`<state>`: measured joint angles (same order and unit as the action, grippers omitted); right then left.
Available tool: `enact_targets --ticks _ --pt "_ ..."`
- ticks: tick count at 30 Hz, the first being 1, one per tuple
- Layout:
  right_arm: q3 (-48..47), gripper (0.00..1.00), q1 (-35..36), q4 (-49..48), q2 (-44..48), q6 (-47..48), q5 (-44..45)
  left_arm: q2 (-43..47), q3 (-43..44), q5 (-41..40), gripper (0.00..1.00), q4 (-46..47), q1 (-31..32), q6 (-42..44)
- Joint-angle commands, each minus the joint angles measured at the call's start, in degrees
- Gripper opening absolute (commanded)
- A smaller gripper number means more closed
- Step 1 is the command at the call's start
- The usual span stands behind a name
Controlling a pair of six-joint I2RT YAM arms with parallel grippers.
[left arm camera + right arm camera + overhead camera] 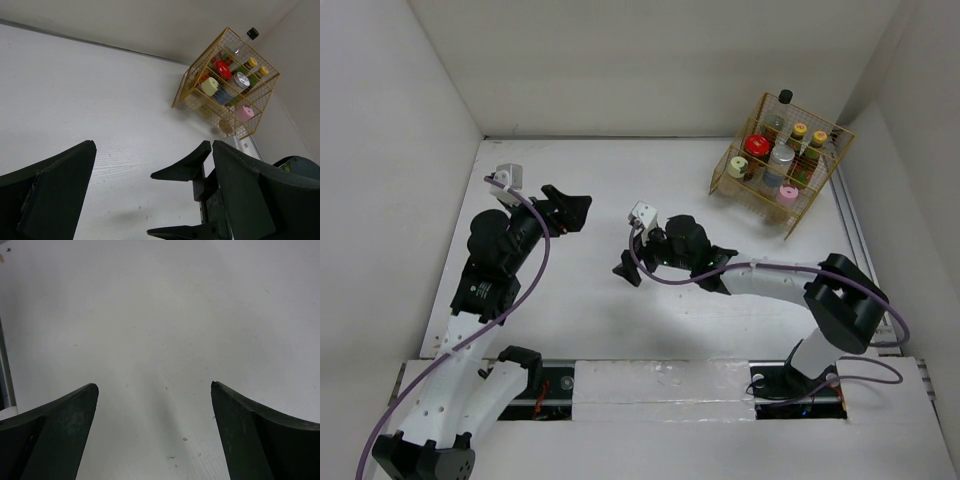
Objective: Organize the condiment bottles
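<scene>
The condiment bottles stand together inside a yellow wire basket point(820, 185) at the far right of the table. Their caps show from above: red point(756, 146), cream point(737, 168), silver point(782, 153), pink point(787, 195), two yellow point(800, 130) and black point(785, 97). The left wrist view shows the basket point(201, 65) with the red point(223, 69) and pink point(244, 113) caps. My left gripper point(575, 205) point(154, 147) is open and empty, left of centre. My right gripper point(670, 268) point(154, 385) is open and empty over bare table at the centre.
White walls close the table in at the left, back and right. A metal rail point(855, 235) runs along the right edge beside the basket. The right gripper's fingers point(185, 167) show in the left wrist view, close by the left gripper.
</scene>
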<state>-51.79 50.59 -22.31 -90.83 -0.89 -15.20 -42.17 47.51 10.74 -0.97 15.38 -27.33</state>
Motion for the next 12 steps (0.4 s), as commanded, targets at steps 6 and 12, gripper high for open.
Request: enact_targets --ticks 6,12 --pt "-1.2 1.00 0.2 -4.2 0.6 -0.3 3.5 -0.1 0.4 2.2 0.99 3.8 -0.2 -1.0" --pt "-1.4 1.00 0.2 -2.9 2.8 0.2 5.4 -0.7 1.5 3.2 0.99 3.8 -0.2 -1.1"
